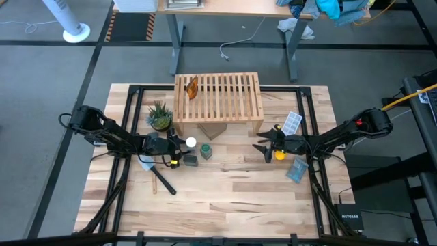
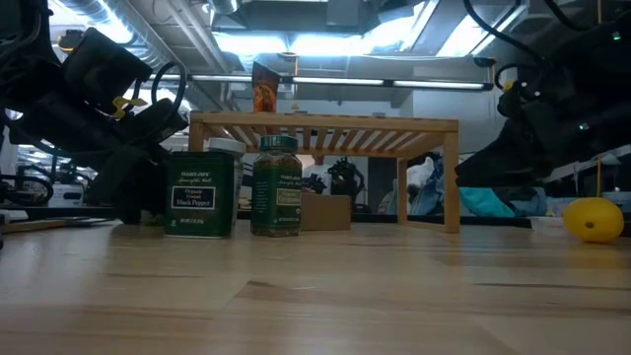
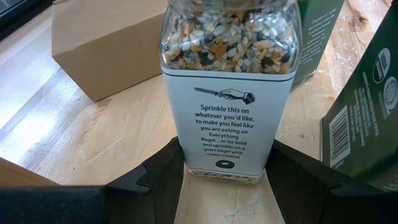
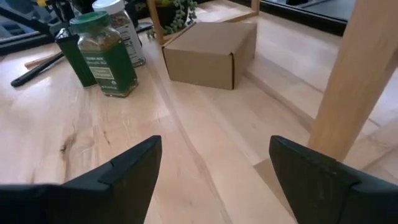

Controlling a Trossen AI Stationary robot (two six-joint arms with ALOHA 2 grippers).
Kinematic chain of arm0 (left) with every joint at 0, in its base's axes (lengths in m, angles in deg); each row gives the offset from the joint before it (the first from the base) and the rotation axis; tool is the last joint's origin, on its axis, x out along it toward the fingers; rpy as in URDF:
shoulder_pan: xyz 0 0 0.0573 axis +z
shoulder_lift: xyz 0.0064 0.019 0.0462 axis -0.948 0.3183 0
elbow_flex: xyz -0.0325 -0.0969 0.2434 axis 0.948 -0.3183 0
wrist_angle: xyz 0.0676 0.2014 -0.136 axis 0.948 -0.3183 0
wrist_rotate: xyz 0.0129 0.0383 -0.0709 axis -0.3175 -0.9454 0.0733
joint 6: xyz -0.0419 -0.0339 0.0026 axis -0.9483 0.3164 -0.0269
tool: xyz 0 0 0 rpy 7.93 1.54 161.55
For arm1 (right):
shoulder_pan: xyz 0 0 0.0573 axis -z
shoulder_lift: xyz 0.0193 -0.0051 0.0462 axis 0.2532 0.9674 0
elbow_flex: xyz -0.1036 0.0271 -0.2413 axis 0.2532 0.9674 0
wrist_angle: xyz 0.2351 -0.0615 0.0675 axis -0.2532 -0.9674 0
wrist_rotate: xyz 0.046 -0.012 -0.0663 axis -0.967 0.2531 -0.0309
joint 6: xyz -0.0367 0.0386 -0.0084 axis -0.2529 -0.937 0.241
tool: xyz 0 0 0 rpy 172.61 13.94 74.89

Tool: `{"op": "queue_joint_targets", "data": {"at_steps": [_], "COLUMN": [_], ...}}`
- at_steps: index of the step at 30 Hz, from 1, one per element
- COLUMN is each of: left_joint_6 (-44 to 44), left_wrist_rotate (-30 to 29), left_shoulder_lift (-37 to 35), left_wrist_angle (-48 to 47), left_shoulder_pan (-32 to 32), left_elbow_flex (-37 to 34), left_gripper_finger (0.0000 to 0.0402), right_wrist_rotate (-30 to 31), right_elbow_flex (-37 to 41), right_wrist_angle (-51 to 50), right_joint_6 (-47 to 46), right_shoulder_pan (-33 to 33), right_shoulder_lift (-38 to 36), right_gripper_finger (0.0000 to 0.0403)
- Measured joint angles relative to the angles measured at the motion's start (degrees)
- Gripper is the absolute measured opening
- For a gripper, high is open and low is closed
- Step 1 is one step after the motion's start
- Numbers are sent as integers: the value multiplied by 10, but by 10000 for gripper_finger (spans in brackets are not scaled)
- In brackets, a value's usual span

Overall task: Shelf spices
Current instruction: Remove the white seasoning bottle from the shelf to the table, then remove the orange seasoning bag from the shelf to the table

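Observation:
The light-wood shelf [image 1: 218,96] stands at the table's far middle, with the amber bottle [image 1: 192,87] on its slats near the left end. In front of it, on the table, are the green-lidded jar [image 1: 205,151], the dark tin [image 1: 190,160] and the white-capped jar [image 1: 190,142]. My left gripper [image 1: 179,143] is low at the white-capped jar [image 3: 227,93], which is full of seeds. My right gripper [image 1: 263,147] is open and holds nothing; it hovers low near the shelf's right leg [image 4: 354,81] and faces the jars. My left gripper holds the white-capped jar by its lower body [image 3: 193,162], near the base, pinched between the two fingers [image 3: 158,177]. The fingers come in slanting down from the table's left side. The jar is upright, with its base on the table.
A cardboard box [image 1: 213,130] sits under the shelf. A potted plant [image 1: 160,115] is left of the shelf, and a yellow lemon [image 1: 280,156] lies by my right gripper. Blue packets [image 1: 292,123] lie at right. A black-handled tool [image 1: 164,181] lies near the tin. There is bare wood toward the near edge.

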Motion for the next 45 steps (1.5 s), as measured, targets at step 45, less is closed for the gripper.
{"op": "queue_joint_targets", "data": {"at_steps": [45], "left_joint_6": [-24], "left_wrist_rotate": [16], "left_shoulder_lift": [0], "left_wrist_angle": [-10], "left_shoulder_pan": [0], "left_elbow_flex": [0], "left_gripper_finger": [330], "right_wrist_rotate": [2], "right_elbow_flex": [0], "right_wrist_angle": [0], "right_joint_6": [-2], "right_shoulder_pan": [0], "right_shoulder_lift": [0], "right_gripper_finger": [303]}}
